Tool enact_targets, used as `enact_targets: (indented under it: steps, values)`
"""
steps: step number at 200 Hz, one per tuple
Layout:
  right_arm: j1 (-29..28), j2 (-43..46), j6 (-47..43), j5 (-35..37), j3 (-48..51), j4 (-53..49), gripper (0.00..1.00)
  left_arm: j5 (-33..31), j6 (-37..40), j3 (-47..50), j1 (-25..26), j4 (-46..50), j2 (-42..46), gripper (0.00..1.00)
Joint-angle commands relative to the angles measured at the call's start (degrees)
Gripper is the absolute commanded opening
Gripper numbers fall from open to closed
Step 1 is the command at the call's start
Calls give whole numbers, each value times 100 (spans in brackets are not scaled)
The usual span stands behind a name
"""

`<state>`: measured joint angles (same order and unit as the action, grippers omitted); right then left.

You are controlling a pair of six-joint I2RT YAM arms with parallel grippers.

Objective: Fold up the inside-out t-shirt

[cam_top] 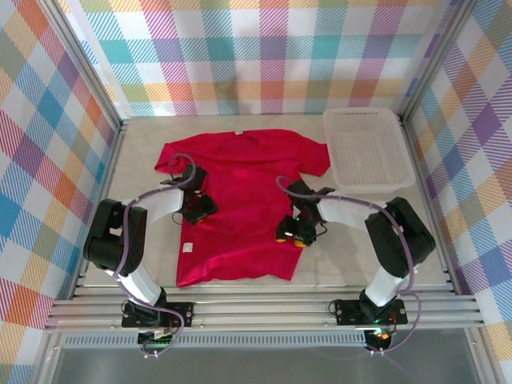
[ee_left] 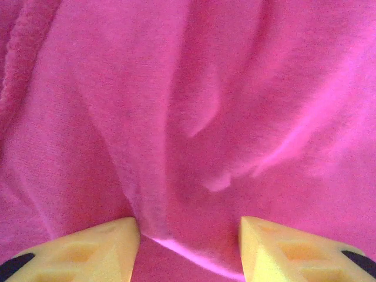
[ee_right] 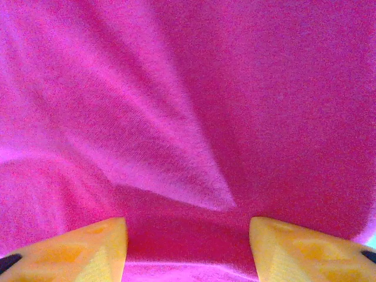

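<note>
The inside-out t-shirt (cam_top: 240, 192) lies spread flat in the middle of the table (cam_top: 360, 260), neck toward the far side and hem toward the near edge, both short sleeves out to the left and right. A small white tag (cam_top: 186, 247) shows on its left side, close to the hem. The cloth is mostly smooth in the overhead view, with the near hem running slightly crooked.

The left gripper (cam_top: 198, 210) is down on the shirt's left half, just inside the left edge and nearer than the sleeve. From its wrist camera the red cloth (ee_left: 205, 106) rises in soft pleats, and one ridge runs down between the yellow fingers (ee_left: 100, 247). The jaws stand apart – released, the fabric loose across the gap rather than pinched.

The right gripper (cam_top: 294, 232) sits at the shirt's right edge, about halfway between sleeve and hem. Its wrist view shows cloth (ee_right: 235, 88) with a flat triangular fold pointing toward the gap, and the yellow fingers (ee_right: 294, 247) likewise spread – not clenched on anything, the cloth lying slack between them.

A white plastic basket (cam_top: 360, 114) stands on the far right of the table, just beside the right sleeve without touching it. Checked walls (cam_top: 264, 56) in pastel colours close in the left, far and right sides, and aluminium rails (cam_top: 264, 308) run along the near edge where the arm bases are bolted.
</note>
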<state>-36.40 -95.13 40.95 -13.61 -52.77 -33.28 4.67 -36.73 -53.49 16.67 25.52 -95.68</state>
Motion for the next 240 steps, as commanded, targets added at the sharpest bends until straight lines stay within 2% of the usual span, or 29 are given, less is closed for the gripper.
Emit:
enact_targets:
  steps: [1, 23, 40, 54, 79, 105, 149, 189, 212, 240]
  values:
    - [-156, 504, 483, 136, 353, -260, 55, -289, -97, 235, -58, 468, 118, 47]
    - [-244, 723, 552, -164, 220, -100, 55, -388, -38, -10, -58, 609, 131, 47]
    - [-207, 600, 199, 163, -438, -456, 57, -709, 89, -442, 79, 906, 128, 47]
    - [38, 268, -169, 378, -1143, -728, 57, -959, 206, -858, 311, 1115, 128, 47]
    - [817, -597, -509, 428, -2348, -815, 54, -855, 108, -1297, 748, 902, 52, 46]
    - [1325, -1678, -748, 505, -3688, -790, 52, -674, -271, -1181, 1266, 314, 50, 43]
    - [1458, -3720, -1126, 609, -6506, -1214, 51, -480, -516, -1141, 2393, -778, -284, 42]
    - [1557, -5082, -1069, 648, -8637, -1736, 52, 4, -570, -2027, 2887, -721, -1348, 42]
    - [1690, -5586, -940, 603, -9090, -1744, 52, 365, -871, -1882, 2913, -597, -1706, 39]
    - [1866, -5953, -784, 480, -9121, -1515, 52, 481, -932, -1209, 2896, -294, -1444, 39]
